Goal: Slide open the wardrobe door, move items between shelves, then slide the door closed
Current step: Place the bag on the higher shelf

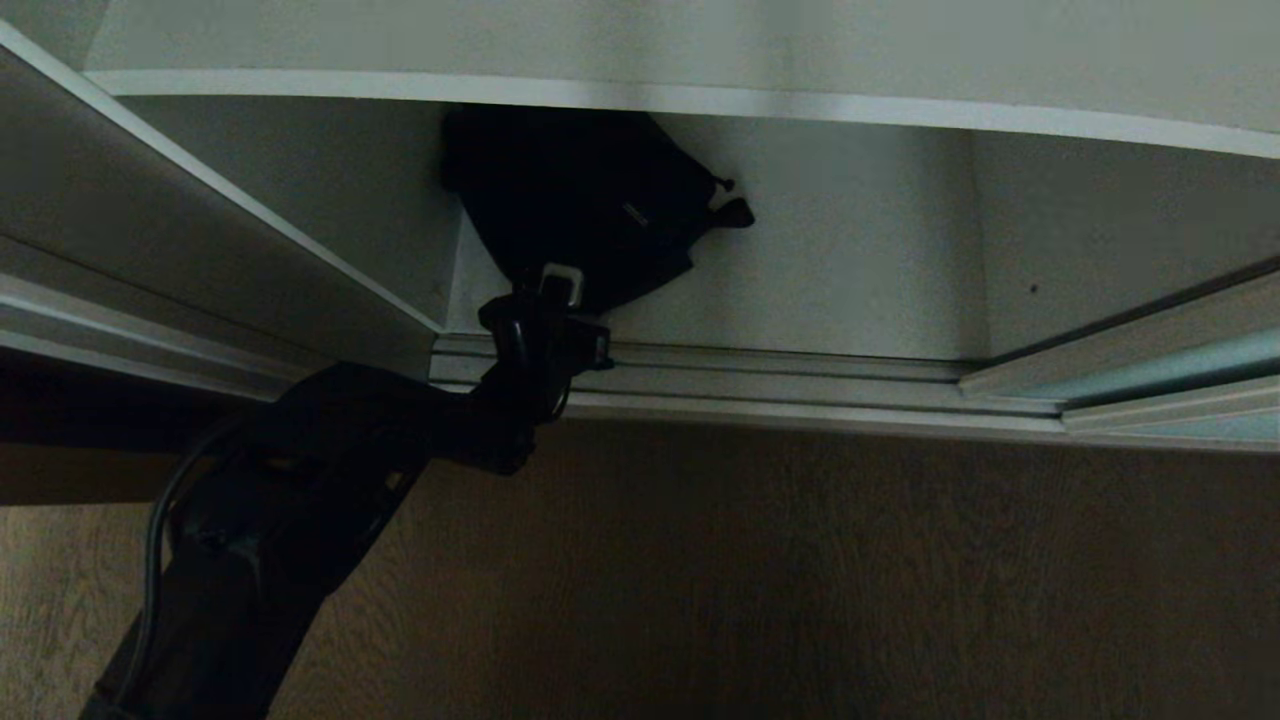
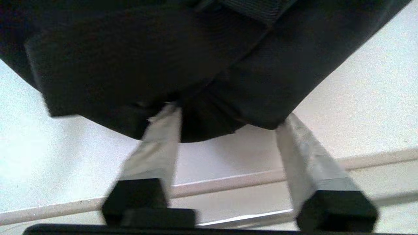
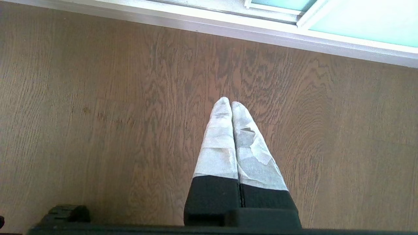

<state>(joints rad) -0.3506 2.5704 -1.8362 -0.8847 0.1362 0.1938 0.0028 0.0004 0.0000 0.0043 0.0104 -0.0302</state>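
The left claw (image 1: pixel 548 285) reaches over the ridged silver floor track (image 1: pixel 760 375) into the bottom of the wardrobe, at about 11 o'clock from the middle of the head view. Its taped fingers (image 2: pixel 160 147) stand partly spread, and both tips touch the lower edge of a black bag (image 1: pixel 585 195); a fold of the bag's fabric bulges between them, but whether they pinch it I cannot tell. The bag lies on the white wardrobe bottom (image 1: pixel 850 270), toward the left corner, under the lowest of the shelves (image 1: pixel 700 50), whose pale front edge crosses the head view near 12 o'clock. A small strap end sticks out of the bag toward 3 o'clock.

The sliding wardrobe door (image 1: pixel 1190 365) is pushed aside; only a strip of its blue-green glass in its silver frame shows at 3 o'clock, on the track.

The right claw (image 3: pixel 227 102) hangs idle above the brown wooden floor (image 3: pixel 98 114), its taped fingers pressed together with nothing between them. In the right wrist view the track and a corner of the door glass lie at 1 o'clock
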